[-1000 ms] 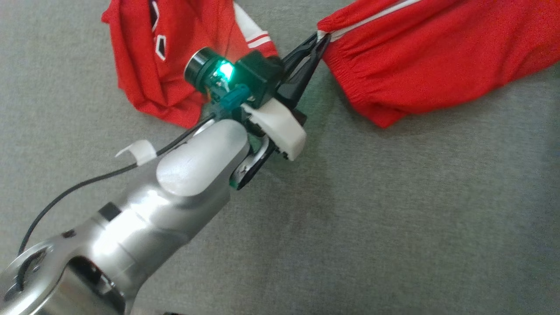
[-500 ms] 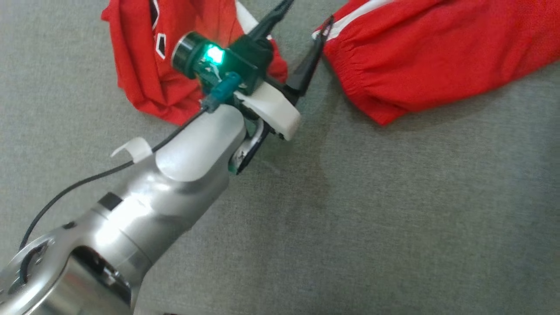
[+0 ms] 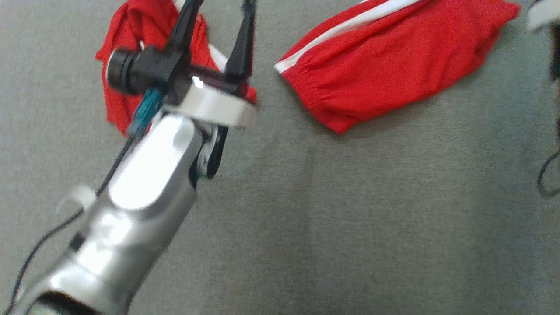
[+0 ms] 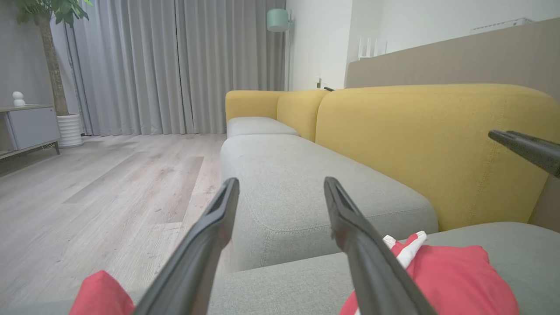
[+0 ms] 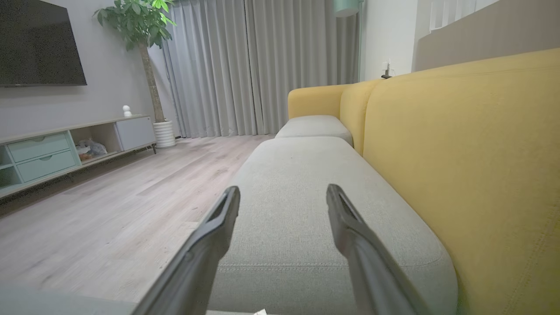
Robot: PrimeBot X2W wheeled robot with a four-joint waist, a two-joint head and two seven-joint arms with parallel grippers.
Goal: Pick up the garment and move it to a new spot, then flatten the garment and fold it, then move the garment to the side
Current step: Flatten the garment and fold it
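Spread wide, the left jaws: nothing between the two dark fingers [image 4: 197,258], hanging above the grey seat cushion [image 3: 332,227], over a crumpled red heap [image 3: 118,96] at that cushion's far left. Spread just as wide and empty, the right jaws, fingers [image 5: 363,258] pointing along the yellow backrest [image 5: 472,166] at the cushion's back. On the cushion, clear of both jaws, the garment [image 3: 385,57]: red, folded flat, one white stripe along its far edge, gathered elastic hem turned toward the crumpled heap, a strip of bare cushion between the two. Near half of the cushion bare — plenty of open room there. Off the cushion's front edge, pale wood floor [image 4: 109,188]; past its end, a neighbouring grey cushion [image 4: 297,188], then grey curtains [image 4: 183,65].
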